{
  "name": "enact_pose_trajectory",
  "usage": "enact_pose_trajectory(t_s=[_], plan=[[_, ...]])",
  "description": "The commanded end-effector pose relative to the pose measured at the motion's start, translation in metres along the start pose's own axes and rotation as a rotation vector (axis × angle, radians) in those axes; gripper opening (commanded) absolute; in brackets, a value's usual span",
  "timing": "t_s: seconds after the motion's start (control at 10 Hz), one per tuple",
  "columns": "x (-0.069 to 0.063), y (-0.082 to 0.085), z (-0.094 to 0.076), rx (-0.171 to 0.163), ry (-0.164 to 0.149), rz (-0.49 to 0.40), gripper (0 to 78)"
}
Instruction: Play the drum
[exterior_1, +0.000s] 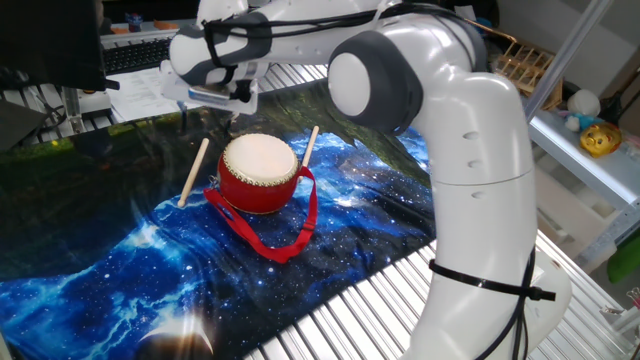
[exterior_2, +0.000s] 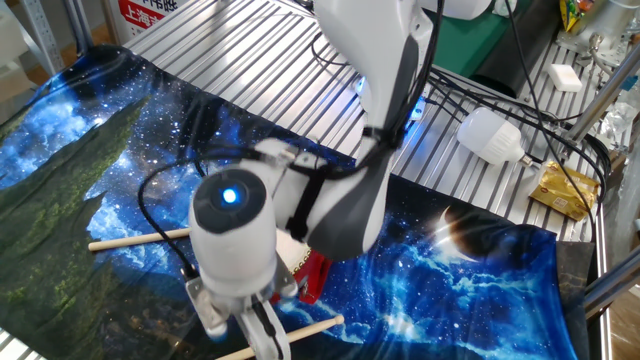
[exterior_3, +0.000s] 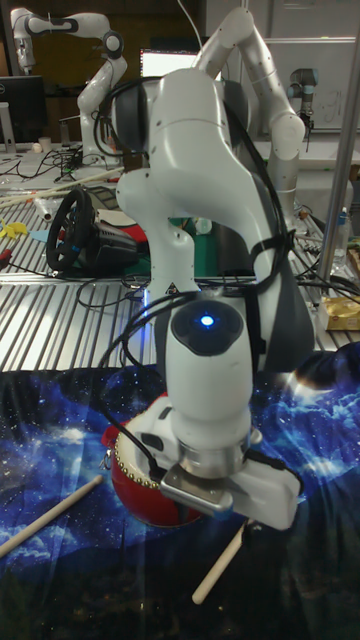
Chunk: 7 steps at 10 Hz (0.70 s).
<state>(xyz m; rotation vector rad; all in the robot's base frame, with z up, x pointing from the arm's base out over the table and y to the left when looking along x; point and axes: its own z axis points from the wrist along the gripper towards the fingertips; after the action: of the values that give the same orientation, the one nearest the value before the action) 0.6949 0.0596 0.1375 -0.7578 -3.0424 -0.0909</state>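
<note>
The drum (exterior_1: 260, 172) stands upright on the starry blue cloth, red-bodied with a cream skin head, and its red ribbon strap (exterior_1: 292, 238) trails toward the front. My gripper (exterior_1: 238, 93) hangs above and behind the drum, apart from the skin. Its fingers (exterior_2: 268, 336) are wide open and hold nothing. In the other fixed view my wrist covers most of the drum, and only a red bit of the drum (exterior_2: 312, 278) and an edge of its skin show. The tall view shows the drum's red side (exterior_3: 138, 482) under my hand.
A thin wooden stick (exterior_1: 193, 172) lies left of the drum and another stick (exterior_1: 308, 146) leans at its right. The starry cloth (exterior_1: 120, 270) covers a ribbed metal table (exterior_1: 370, 310). A light bulb (exterior_2: 490, 135) and a yellow packet (exterior_2: 562, 190) lie off the cloth.
</note>
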Motion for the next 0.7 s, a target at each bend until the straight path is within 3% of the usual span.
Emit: enact_pose_trajectory(t_s=[0.1, 0.7], plan=[[0.0039, -0.0168, -0.0213, 0.015, 0.018, -0.058, 77.5], [0.0026, -0.0207, -0.0288, 0.015, 0.023, -0.098, 77.5]])
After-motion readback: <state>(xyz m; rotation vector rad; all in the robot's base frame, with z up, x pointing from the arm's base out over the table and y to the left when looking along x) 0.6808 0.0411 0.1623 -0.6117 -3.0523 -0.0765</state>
